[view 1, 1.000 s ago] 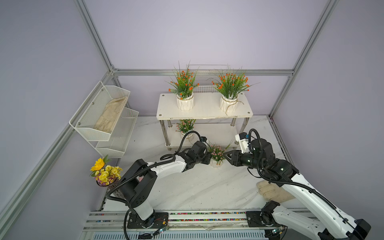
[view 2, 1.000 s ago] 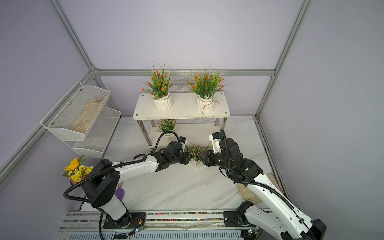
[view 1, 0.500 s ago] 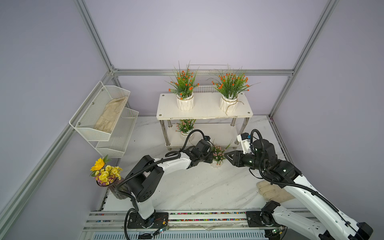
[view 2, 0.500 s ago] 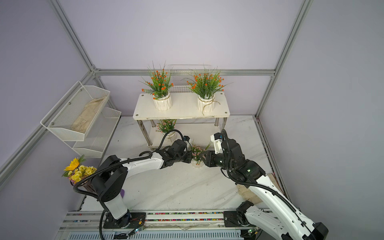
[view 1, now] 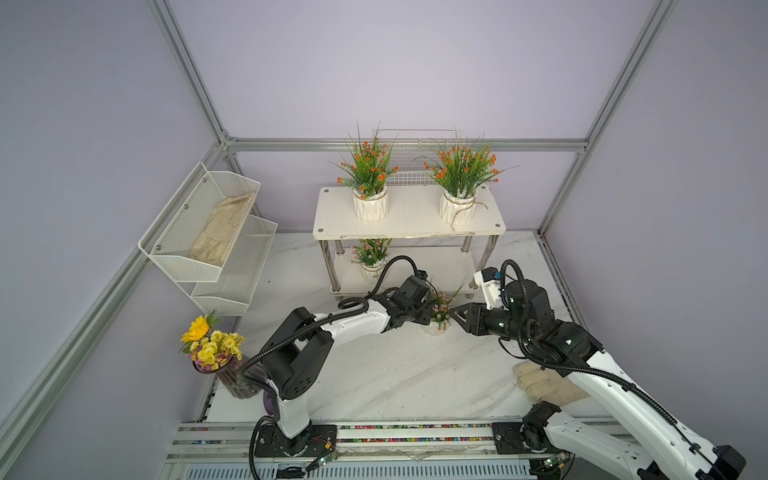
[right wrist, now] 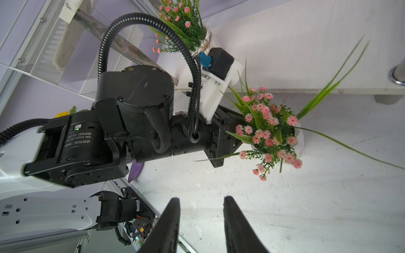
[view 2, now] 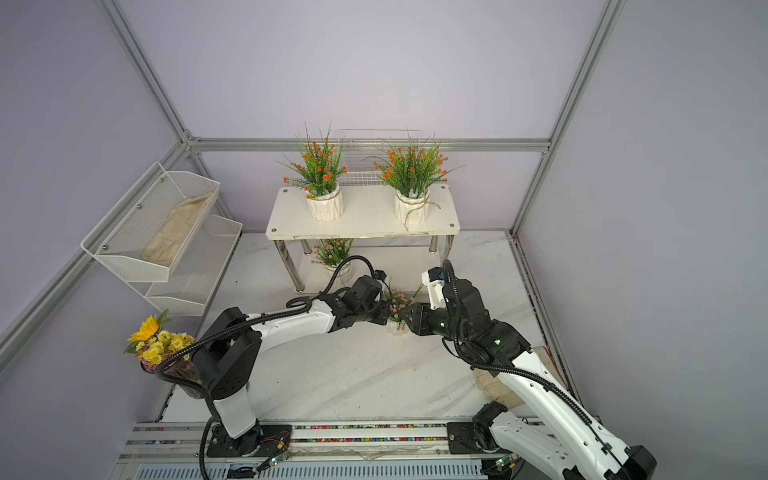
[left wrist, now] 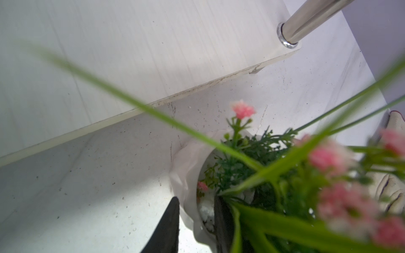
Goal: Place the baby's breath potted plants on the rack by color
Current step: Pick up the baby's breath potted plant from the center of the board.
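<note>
Two orange plants are recorded upright on the top board of the rack. A shelved pink plant is seen on the lower shelf, towards its left end. The remaining pink plant stands upright on the table, just in front of the rack. The left gripper is nearly closed across the pot rim: one finger is outside the wall, the other is set inside among the stems, and the wall is not yet pinched. The right gripper is held part open and empty, just beside the foliage on the opposite side. The pot is judged rigid, ribbed, probably glazed and slippery, chip-prone but light. The sprays are judged soft and springy, so no hold should be taken there. A rim pinch is considered adequate if the pot is kept vertical, since tilt could let it pivot. The long blades are expected to brush the top board on entry to the lower shelf.
</note>
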{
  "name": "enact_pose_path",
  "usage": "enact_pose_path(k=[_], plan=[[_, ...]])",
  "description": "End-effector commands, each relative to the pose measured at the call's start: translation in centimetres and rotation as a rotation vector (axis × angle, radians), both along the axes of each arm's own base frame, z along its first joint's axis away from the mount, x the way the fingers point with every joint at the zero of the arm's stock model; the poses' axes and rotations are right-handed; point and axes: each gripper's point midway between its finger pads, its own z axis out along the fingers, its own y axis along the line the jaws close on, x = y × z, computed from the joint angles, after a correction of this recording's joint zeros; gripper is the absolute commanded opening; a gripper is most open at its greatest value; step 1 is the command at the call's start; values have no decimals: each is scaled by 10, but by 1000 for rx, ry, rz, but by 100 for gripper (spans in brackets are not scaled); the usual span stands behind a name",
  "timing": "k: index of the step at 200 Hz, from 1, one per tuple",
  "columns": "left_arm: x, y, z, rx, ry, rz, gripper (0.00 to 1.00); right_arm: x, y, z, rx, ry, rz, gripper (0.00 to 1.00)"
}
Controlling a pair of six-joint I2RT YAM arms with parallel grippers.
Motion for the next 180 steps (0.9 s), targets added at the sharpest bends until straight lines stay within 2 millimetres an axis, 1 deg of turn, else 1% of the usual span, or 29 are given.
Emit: enact_pose_path(k=[1, 38, 59, 86, 106, 144, 180], plan=[[6, -8, 14, 23, -34, -11, 28, 0, -3, -3, -11, -9, -2, 37], [7, -7, 10, 81, -40, -3, 26, -1, -4, -3, -10, -8, -2, 37], [7, -6, 8, 105, -39, 0, 24, -1, -4, -4, -9, -7, -4, 37], [7, -4, 5, 123, -41, 0, 20, -3, -5, -4, -7, -9, -6, 37], [7, -3, 3, 136, -40, -5, 14, -3, -6, -6, -8, -6, -10, 38], [8, -1, 9, 152, -58, -7, 10, -1, -9, -11, -23, -4, -22, 39], [8, 11, 19, 199, -64, 11, 5, 2, -21, -8, -52, -53, -74, 47]])
